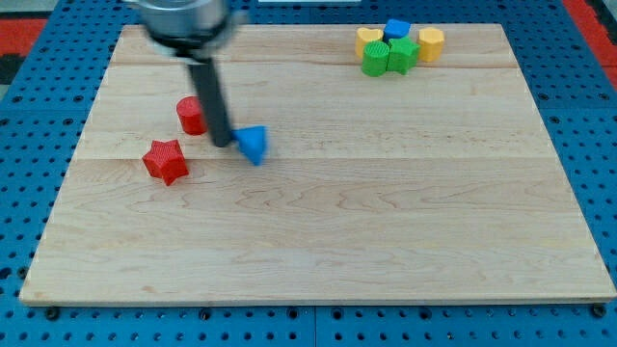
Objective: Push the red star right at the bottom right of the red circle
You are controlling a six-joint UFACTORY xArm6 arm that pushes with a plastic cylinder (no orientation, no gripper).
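Observation:
The red star [166, 161] lies on the wooden board at the view's left. The red circle [191, 115] stands just above and right of it, partly hidden by my rod. My tip [222, 144] rests on the board right of the red circle and up-right of the red star, close against the left side of a blue triangle [254, 145]. The tip is apart from the star.
A cluster of blocks sits at the view's top right: a yellow heart-like block [369, 40], a blue block [396, 28], two green blocks [375, 58] [402, 52] and a yellow block [431, 43]. The board's edge [318, 299] runs along the view's bottom.

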